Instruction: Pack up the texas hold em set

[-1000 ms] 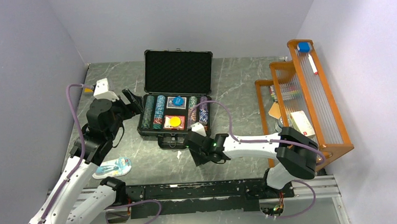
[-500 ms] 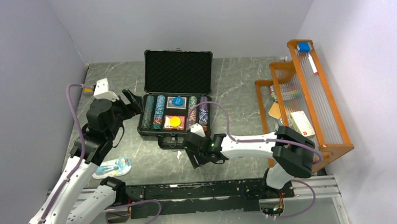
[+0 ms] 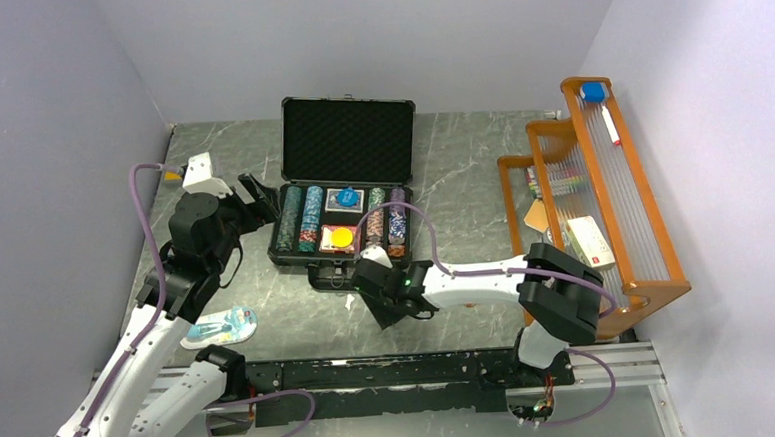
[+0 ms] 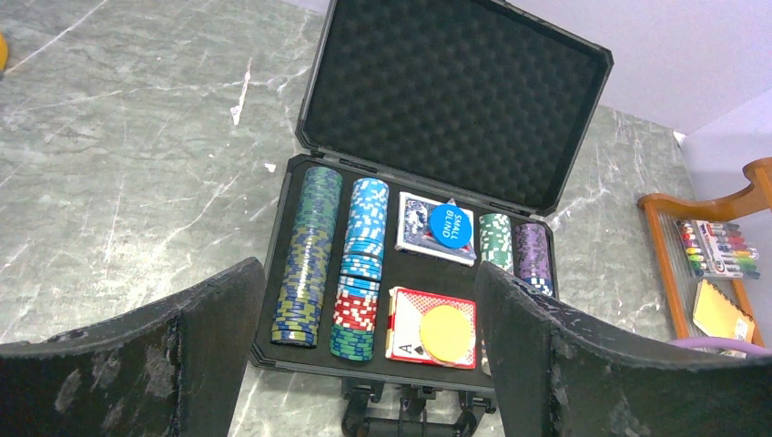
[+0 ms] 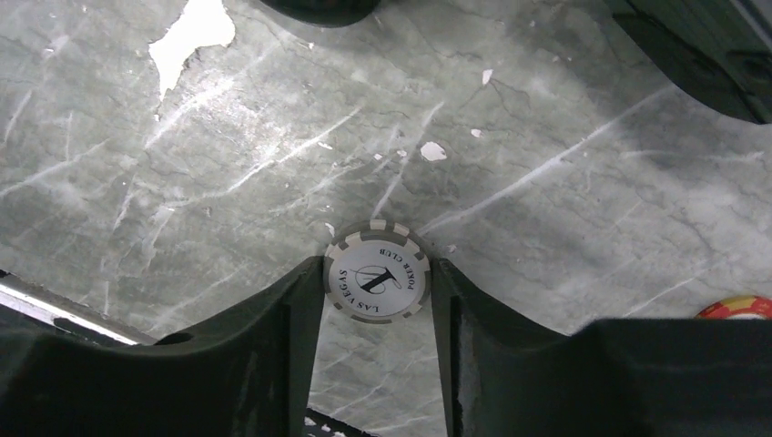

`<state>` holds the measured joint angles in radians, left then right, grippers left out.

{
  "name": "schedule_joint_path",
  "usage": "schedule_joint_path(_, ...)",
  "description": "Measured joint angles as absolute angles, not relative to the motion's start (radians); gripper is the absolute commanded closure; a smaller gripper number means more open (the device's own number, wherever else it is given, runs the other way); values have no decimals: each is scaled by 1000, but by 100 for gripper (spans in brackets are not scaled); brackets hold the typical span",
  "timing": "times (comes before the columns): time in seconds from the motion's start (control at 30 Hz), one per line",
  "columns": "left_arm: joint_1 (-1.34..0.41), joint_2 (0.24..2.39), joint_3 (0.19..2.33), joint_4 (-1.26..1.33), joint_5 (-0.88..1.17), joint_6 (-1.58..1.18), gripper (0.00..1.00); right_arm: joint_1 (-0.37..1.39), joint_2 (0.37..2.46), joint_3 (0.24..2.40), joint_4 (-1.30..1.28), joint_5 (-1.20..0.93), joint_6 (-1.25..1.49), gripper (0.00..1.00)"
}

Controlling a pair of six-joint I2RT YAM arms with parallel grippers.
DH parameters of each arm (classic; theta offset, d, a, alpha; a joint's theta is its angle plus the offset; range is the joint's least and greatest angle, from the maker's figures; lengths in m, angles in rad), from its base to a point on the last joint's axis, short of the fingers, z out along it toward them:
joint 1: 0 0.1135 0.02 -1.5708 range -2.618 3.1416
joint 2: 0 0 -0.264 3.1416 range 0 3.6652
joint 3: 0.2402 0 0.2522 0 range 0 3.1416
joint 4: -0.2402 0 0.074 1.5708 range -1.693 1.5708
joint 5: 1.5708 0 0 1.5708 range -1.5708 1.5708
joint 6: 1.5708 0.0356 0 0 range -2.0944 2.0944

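Nearest the arms' bases, the right claw [image 5: 378, 273] points down at the grey marble table [image 5: 228, 137]. Its two black fingers press against opposite edges of a round grey-and-white striped poker chip [image 5: 375, 284] printed "Las Vegas Poker Club". The chip rests on the table. The rim of a red-and-yellow chip [image 5: 739, 307] shows at the right edge of the wrist view.

To the left, beside the left arm, a blue-and-white blister pack [image 3: 219, 327] lies flat on the table.

Further back, mid-table, the black hard briefcase [image 3: 347, 140] stands open with its foam-lined lid upright and its handle [image 3: 336, 276] facing the arms. Inside are columns of striped poker chips [image 4: 308, 255]. Between the columns, a blue card deck [image 4: 414, 223] carries a round blue disc [image 4: 450, 224], and a red card deck [image 4: 410, 328] carries a round yellow disc [image 4: 449, 325].

The left claw [image 3: 258, 195] hangs just beside the case's left side, its fingers [image 4: 209, 337] spread wide apart and holding nothing.

An orange wooden rack [image 3: 613, 197] stands along the table's right edge.
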<state>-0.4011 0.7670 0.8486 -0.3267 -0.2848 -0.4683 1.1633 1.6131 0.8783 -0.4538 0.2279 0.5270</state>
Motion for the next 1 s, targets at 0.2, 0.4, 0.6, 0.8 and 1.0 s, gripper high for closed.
schedule_joint_path(0.2, -401, 767, 849, -327, -285, -468, 11, 1162, 1618, 884, -444, 213, 517, 69)
schedule_joint_path(0.4, -401, 767, 849, -327, -285, -468, 11, 1162, 1618, 884, -445, 217, 531, 73)
schedule_joint_path(0.6, -401, 767, 848, -327, -284, -469, 11, 1157, 1592, 870, -442, 237, 573, 74)
schedule_joint_path(0.8, -401, 770, 847, -327, -268, -479, 9, 1134, 1471, 863, -414, 267, 626, 74)
schedule_joint_path(1.0, -401, 781, 847, -326, -199, -494, 7, 1058, 1380, 864, -360, 275, 669, 72)
